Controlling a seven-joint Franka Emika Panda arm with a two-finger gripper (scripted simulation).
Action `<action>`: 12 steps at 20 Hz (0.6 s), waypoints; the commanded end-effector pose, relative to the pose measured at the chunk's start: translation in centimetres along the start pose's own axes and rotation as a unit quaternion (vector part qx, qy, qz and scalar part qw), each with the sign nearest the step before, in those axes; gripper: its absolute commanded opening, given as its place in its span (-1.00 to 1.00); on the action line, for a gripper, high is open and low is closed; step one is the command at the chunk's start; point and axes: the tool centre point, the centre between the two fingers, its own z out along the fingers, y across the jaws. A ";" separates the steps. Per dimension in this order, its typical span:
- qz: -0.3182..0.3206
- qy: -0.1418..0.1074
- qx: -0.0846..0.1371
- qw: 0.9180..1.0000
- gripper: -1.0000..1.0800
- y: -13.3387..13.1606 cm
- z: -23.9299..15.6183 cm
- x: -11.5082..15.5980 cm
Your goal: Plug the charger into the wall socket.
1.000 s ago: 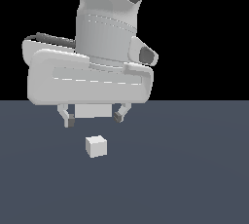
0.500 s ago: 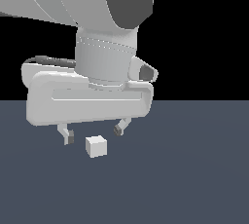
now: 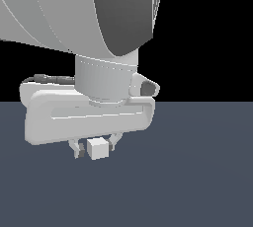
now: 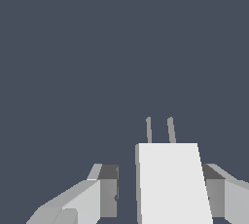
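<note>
The small plain white cube charger (image 3: 98,148) sat on the dark grey floor (image 3: 197,181), two thin grey prongs (image 4: 159,129) pointing away from the wrist. Since a second ago the grey two-finger gripper (image 3: 95,147) had dropped from above it to straddle it. Jaws were spread, a gap showing on one side in the wrist view; no grip yet. Closing looked next. Only the socket's edge in view.

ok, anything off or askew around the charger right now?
One thing stands out. The charger sits off-centre between the open claw, with both prongs straight. It sits nearer one finger than the other.
</note>
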 end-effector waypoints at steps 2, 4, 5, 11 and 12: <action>0.001 0.000 -0.001 1.000 -1.00 0.2 0.1 0.0; 0.001 0.000 -0.001 1.000 -1.00 0.2 0.1 0.0; 0.001 0.000 -0.001 1.000 -1.00 0.2 0.1 0.0; 0.001 0.000 0.000 1.000 -1.00 -0.1 -0.1 0.1; 0.002 0.001 -0.001 1.000 -1.00 -0.1 -0.2 0.2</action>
